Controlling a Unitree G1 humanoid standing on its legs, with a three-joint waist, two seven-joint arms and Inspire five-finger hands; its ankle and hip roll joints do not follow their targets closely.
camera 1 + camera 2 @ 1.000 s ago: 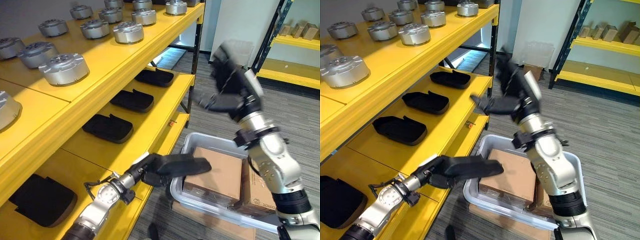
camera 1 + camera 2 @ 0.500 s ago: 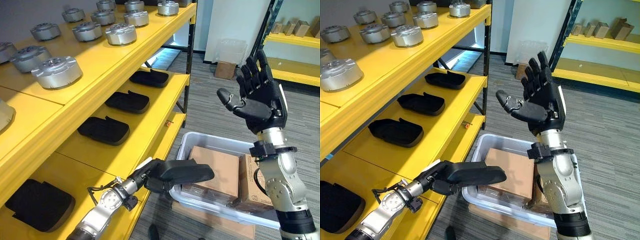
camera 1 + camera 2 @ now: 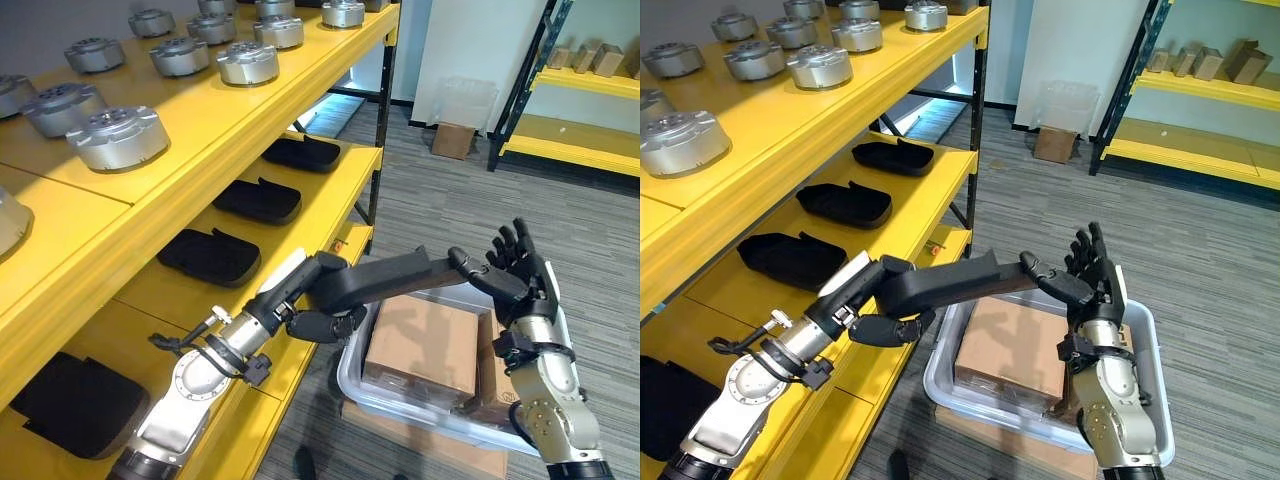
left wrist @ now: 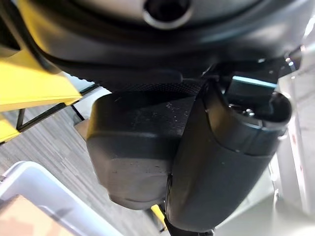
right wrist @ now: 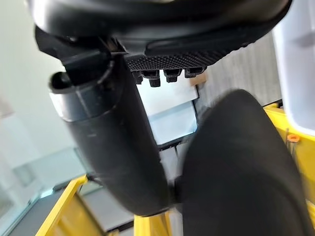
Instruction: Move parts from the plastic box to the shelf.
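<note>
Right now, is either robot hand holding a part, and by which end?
The left robot hand grips a long black part by its near end. The right robot hand, fingers straight, meets the part's far end above the plastic box.

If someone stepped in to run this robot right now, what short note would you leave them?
Left hand: fingers round one end of a long black moulded part, held over the grey plastic box.
Right hand: open, fingers up, at the part's far end, thumb against it.
Black parts of the same kind lie on the yellow shelf's middle level; silver round parts sit on top.
Done: part lifted out. Left: set it on the shelf. Brown cardboard boxes remain in the box.
</note>
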